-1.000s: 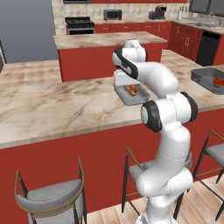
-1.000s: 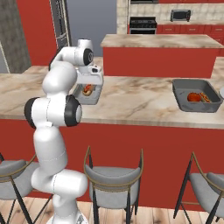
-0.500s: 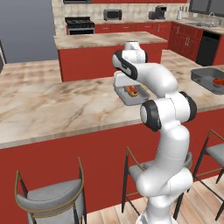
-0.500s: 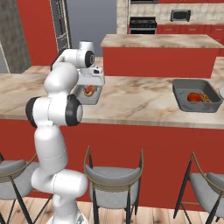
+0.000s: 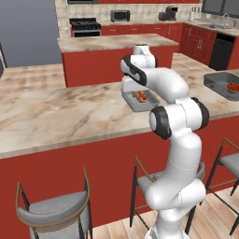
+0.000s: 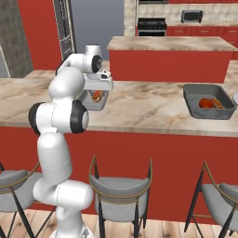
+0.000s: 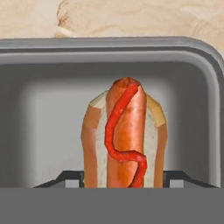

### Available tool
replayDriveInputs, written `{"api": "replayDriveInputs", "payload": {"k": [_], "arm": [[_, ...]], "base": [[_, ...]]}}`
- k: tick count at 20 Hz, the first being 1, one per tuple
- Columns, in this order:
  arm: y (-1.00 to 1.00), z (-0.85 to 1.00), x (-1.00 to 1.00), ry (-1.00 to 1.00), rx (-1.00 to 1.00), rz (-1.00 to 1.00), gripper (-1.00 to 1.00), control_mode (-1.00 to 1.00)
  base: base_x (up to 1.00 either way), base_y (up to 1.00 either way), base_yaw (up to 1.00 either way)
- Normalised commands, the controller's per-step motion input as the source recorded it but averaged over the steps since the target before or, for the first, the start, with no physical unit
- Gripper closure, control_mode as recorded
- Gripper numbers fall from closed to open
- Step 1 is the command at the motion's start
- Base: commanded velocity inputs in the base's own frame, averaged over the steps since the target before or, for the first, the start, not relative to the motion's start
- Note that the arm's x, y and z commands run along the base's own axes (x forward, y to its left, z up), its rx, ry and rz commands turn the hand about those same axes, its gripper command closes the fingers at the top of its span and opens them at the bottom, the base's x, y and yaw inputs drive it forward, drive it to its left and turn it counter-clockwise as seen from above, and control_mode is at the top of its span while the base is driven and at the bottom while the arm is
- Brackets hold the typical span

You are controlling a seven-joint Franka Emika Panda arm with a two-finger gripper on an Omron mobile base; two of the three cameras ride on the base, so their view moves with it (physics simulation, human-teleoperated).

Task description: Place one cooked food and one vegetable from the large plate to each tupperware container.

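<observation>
Where our gripper (image 7: 123,181) hangs over the pale tub (image 7: 26,109), a hot dog (image 7: 124,135) lies inside, clear of the walls on each side. The darker tub (image 6: 193,100) sits well off to our right on the surface (image 6: 144,104).

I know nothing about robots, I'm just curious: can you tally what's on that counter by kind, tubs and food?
Grey tubs: 2, the near tub and the far tub
Hot dogs: 1, the hot dog at the near tub
Other food in the far tub: 2, a red round piece and a long orange piece
Total: 5
</observation>
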Motion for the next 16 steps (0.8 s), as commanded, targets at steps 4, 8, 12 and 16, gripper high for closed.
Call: {"api": "replayDriveInputs", "payload": {"k": [4,8,12,16], "arm": [[-0.11,-0.16,0.12,-0.04,0.00,0.00,1.00,-1.00],[0.00,-0.04,0.04,-0.04,0.00,0.01,1.00,-1.00],[0.00,0.00,0.00,-0.01,0.00,0.00,1.00,-1.00],[0.00,0.00,0.00,0.00,0.00,0.00,-1.00,-1.00]], "base": [[0.00,0.00,0.00],[0.00,0.00,0.00],[0.00,0.00,0.00],[0.00,0.00,0.00]]}}
